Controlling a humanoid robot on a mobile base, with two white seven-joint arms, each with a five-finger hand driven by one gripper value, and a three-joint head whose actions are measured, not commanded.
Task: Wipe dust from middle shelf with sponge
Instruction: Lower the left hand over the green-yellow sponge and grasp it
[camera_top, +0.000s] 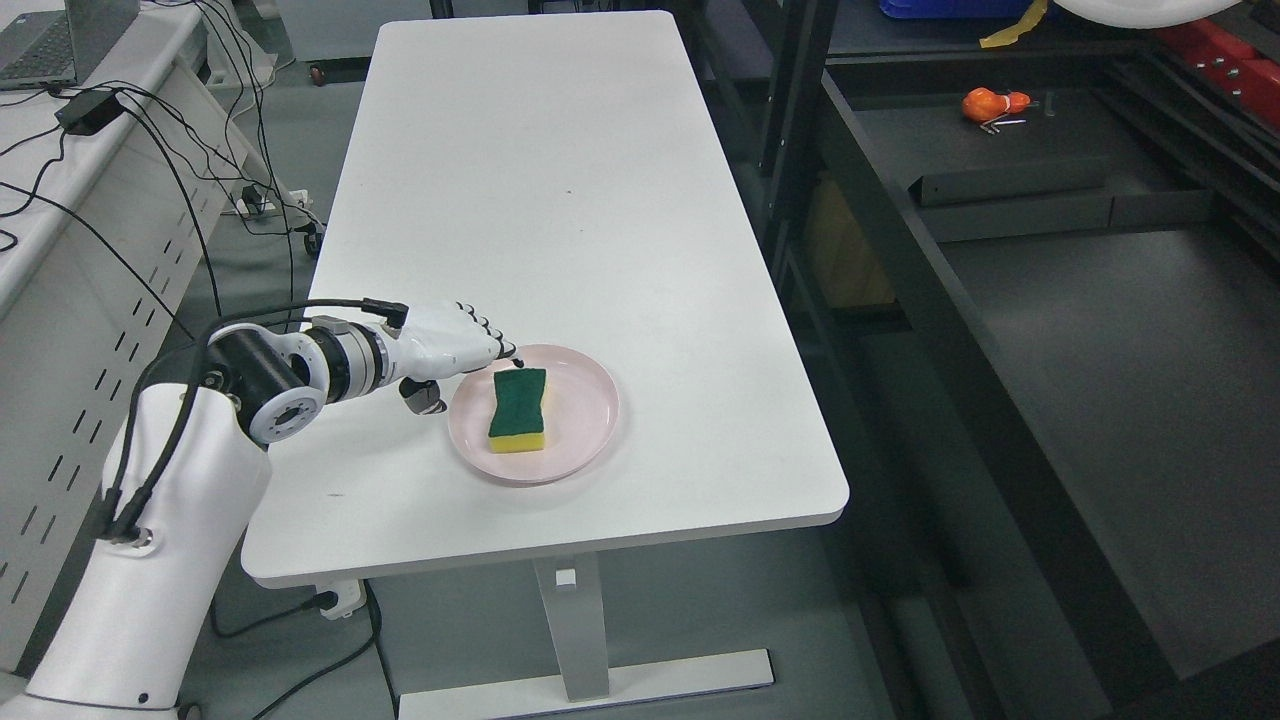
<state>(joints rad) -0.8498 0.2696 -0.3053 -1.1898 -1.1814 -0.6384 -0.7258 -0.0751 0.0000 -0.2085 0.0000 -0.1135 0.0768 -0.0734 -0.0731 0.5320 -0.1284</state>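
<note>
Here, in the head view, a long white rectangular surface (560, 230) ran from the top centre of the frame down to the lower middle, standing on a pale metal pedestal leg. Near its lower end sat a round pale pink plate (580, 425), and on that plate lay a rectangular sponge with a dark green scouring top and a yellow foam base (518, 410), lengthwise toward the top of the frame and a little left of the plate's centre.

The left arm came in from the lower left corner, white-shelled with a black wrist joint and black cables looped along it. Its white left robot hand (455, 345) reached over the plate's left rim, the dark-tipped fingers (490, 340) extended and relaxed, holding nothing. The fingertips lay just beside the sponge's upper left corner; whether they touched it could not be told. The thumb hung below the palm, near the plate's left edge.

At the right of the frame stood a dark metal shelf unit (1050, 300) with flat black shelves. On an upper right level lay a small orange object (990, 103). At the upper left, a grey perforated cabinet (70, 260) carried black cables and a laptop.
</note>
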